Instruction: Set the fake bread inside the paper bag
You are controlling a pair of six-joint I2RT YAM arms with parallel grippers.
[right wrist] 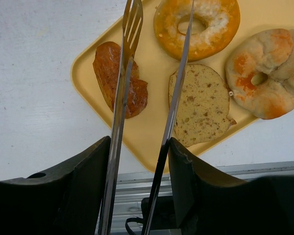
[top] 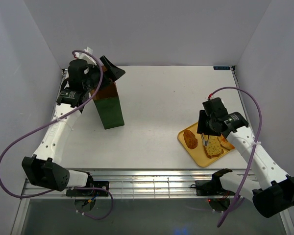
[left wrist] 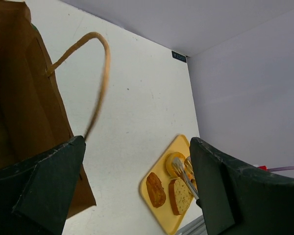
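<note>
Fingers [right wrist: 73,196] of the right gripper [right wrist: 137,166] are closed partway on the metal tongs [right wrist: 121,98], one shank against each pad. The blades are splayed and nothing is caught between them.

- Tongs point out from the gripper over the yellow tray [right wrist: 152,129]. The forked blade hangs above the oblong roll [right wrist: 118,78]; the plain blade crosses the speckled slice [right wrist: 201,105].
- Whether the tips touch the bread, I cannot tell.
- All the fake bread [top: 213,146] visible in these views lies on the tray: roll, slice, a ring bun [right wrist: 198,22] and a knotted bun [right wrist: 264,73].
- The roll sits nearest the tray edge that faces the paper bag [top: 108,105].
- The roll's long axis runs about parallel to that edge and slightly oblique to the blades, its far end angled away from the slice.
- The slice lies flat in the middle of the tray, its rounded top toward the ring bun.

Left gripper [left wrist: 136,147]: fingers spread wide and empty, up at the bag's open mouth, one finger just beside the brown inner wall. The cord handle [left wrist: 100,73] loops free between them.

The bag stands well apart from the tray, across the table [top: 157,98] on the left arm's side.

Judgement: the right arm is plainly the nearer one and already over the tray. The roll looks like the target. The blades must straddle its short width, so a slight wrist twist to square them with its long axis seems called for before squeezing.
</note>
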